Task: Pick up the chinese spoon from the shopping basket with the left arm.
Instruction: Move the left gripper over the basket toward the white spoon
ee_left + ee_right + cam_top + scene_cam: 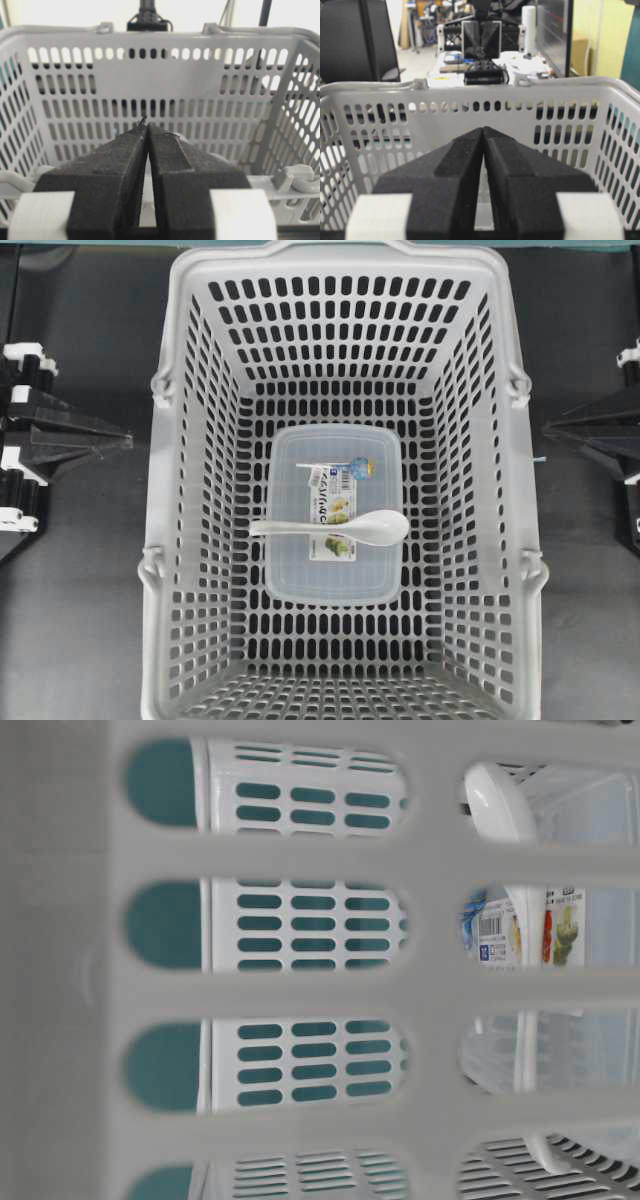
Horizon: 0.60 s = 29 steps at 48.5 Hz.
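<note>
Fingertips of the left gripper (146,125) press together on nothing, low in the wrist frame, outside the shopping basket (190,370) wall. The right gripper (483,131) is likewise pinched shut and empty. Mid-frame overhead, the chinese spoon (335,528) lies across a clear lidded box (290,570) on the basket floor.

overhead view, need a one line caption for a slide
White chinese spoon lies across a clear lidded food box inside the grey shopping basket.

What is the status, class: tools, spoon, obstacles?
Left tool and right tool shut, empty, outside the shopping basket. Chinese spoon lies across the clear lidded box. Nothing covers it.
</note>
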Motion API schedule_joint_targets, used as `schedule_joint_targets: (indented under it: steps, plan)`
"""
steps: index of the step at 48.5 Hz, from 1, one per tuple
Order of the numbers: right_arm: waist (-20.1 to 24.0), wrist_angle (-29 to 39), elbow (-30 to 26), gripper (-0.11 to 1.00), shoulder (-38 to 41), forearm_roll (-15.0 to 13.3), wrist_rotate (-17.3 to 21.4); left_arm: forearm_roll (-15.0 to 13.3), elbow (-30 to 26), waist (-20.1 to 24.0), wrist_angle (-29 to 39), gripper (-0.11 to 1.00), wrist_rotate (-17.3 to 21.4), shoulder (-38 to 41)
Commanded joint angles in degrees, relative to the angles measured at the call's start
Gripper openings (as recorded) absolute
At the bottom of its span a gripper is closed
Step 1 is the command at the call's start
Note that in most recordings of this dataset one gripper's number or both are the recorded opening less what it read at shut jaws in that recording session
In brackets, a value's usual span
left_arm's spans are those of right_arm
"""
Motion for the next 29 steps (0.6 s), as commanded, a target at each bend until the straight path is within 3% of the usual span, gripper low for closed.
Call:
schedule_joint_targets:
  steps: [1, 7, 12, 20, 29]
  plan:
    - [0.0, -0.79, -1.05, 0.0, 0.44, 0.35, 0.35, 2.29, -3.87, -0.62, 2.11, 0.06, -3.34, 1.05]
    - [-0.09, -0.88, -1.05, -0.02, -0.18, 0.79, 0.35, 2.29, -9.67, -0.79, 11.51, 0.0, -10.2, 3.78]
    - [-0.09, -0.88, -1.05, -0.02, -0.44, 0.88, 0.35, 2.37, -14.94, -1.32, 20.04, 0.0, -12.66, 6.77]
    - [-0.62, -0.53, -0.97, -0.02, -0.44, 1.41, 0.44, 2.37, -24.52, -2.46, 32.87, 0.0, -10.11, 12.83]
    - [-0.97, -0.44, -0.97, -0.01, -0.44, 2.46, 0.53, 2.29, -34.72, -3.87, 44.65, 0.0, -3.52, 22.5]
